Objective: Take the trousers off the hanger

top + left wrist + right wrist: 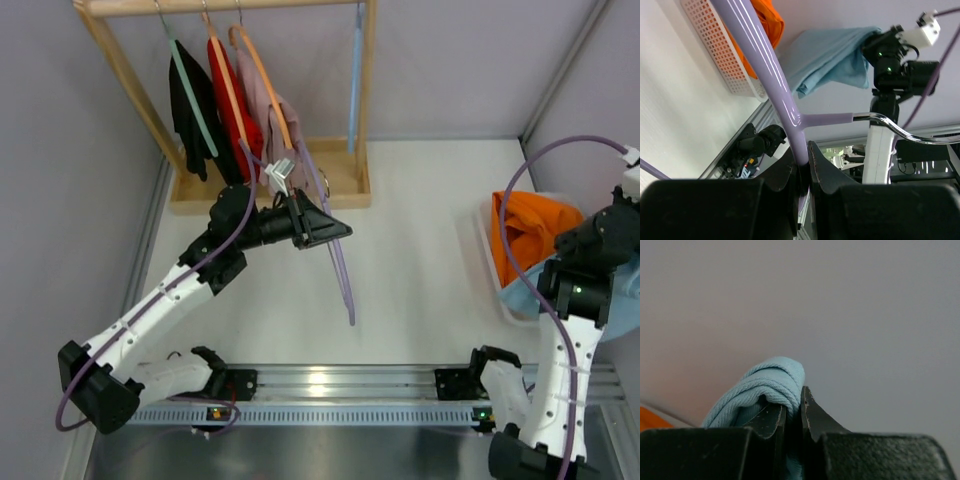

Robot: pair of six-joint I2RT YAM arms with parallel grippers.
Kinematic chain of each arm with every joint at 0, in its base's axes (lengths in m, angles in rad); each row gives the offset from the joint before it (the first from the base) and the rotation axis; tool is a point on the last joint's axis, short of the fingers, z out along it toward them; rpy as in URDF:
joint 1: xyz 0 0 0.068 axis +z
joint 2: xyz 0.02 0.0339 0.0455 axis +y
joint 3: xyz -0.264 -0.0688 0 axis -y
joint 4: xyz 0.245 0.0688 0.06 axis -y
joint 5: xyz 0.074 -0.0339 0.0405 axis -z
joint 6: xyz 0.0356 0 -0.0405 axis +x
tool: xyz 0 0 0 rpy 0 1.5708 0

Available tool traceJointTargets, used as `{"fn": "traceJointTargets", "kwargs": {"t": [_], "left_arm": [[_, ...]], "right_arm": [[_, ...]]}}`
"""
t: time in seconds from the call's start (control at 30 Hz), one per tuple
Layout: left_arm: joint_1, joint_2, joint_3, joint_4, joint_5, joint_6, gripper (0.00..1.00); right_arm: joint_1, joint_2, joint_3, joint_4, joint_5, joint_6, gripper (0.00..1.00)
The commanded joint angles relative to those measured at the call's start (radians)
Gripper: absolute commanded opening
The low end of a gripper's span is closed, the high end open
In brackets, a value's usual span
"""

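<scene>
My left gripper is shut on the lavender hanger and holds it in the air in front of the rack, bare of cloth. In the left wrist view the hanger's stem runs up from between my closed fingers, with its metal hook to the right. My right gripper is shut on a fold of the light blue trousers. They hang at the far right by the white basket, seen also in the left wrist view.
A wooden clothes rack at the back holds black, red and pink garments and a pale blue hanger. A white basket with an orange cloth sits at the right. A metal rail runs along the near edge.
</scene>
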Motion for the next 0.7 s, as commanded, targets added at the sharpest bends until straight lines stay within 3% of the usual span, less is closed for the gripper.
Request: {"fn": "traceJointTargets", "kwargs": {"t": [0.0, 0.33, 0.43, 0.67], "left_arm": [[-0.004, -0.053, -0.005, 0.085, 0.024, -0.004, 0.0], [-0.004, -0.059, -0.013, 0.085, 0.053, 0.025, 0.0], [-0.005, -0.064, -0.022, 0.085, 0.053, 0.036, 0.0], [-0.004, -0.043, -0.006, 0.085, 0.068, 0.061, 0.0]], "right_arm": [[-0.016, 0.045, 0.008, 0.253, -0.054, -0.045, 0.0], [-0.014, 0.402, 0.02, 0.223, -0.292, 0.136, 0.0], [-0.014, 0.451, -0.01, 0.21, -0.44, 0.184, 0.0], [0.007, 0.602, -0.01, 0.091, -0.59, 0.308, 0.01]]}}
